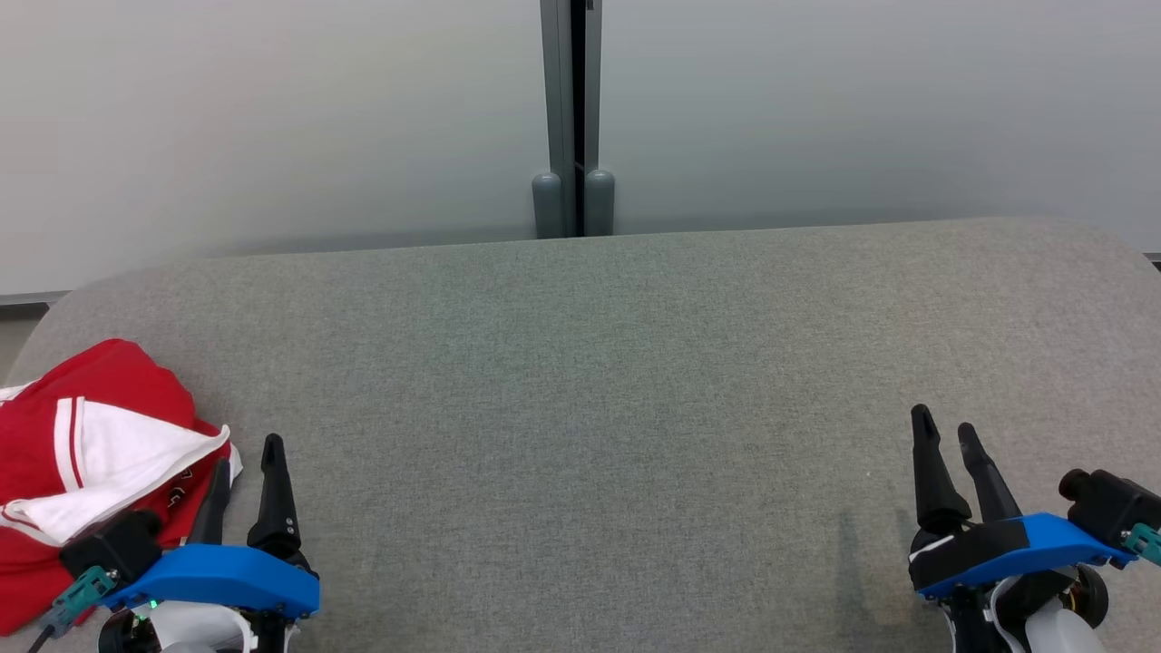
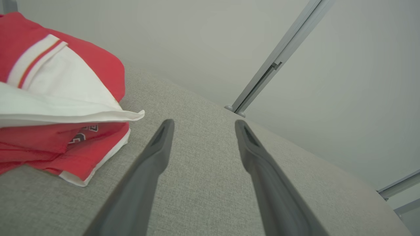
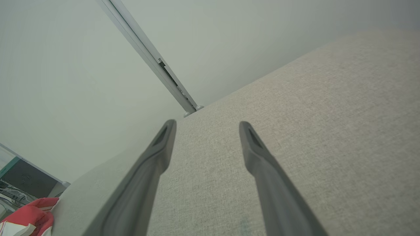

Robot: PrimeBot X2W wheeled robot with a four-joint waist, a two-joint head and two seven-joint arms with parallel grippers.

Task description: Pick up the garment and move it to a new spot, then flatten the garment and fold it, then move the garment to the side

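Observation:
A red and white garment (image 1: 86, 462) lies bunched at the left end of the grey fabric surface (image 1: 599, 381), with a white panel folded over the red cloth. My left gripper (image 1: 247, 452) stands open just right of it, its left finger close to the garment's edge, nothing between the fingers. In the left wrist view the garment (image 2: 55, 98) sits left of the open left gripper (image 2: 203, 124). At the lower right, far from the garment, my right gripper (image 1: 946, 424) is open and empty. In the right wrist view the right gripper (image 3: 206, 126) is open over bare fabric, the garment (image 3: 29, 219) small at lower left.
A pale wall rises behind the surface, split by a grey vertical frame (image 1: 573, 118) with two rounded feet. The surface's far edge runs in front of it, with rounded corners at both ends. A wide stretch of grey fabric lies between the two grippers.

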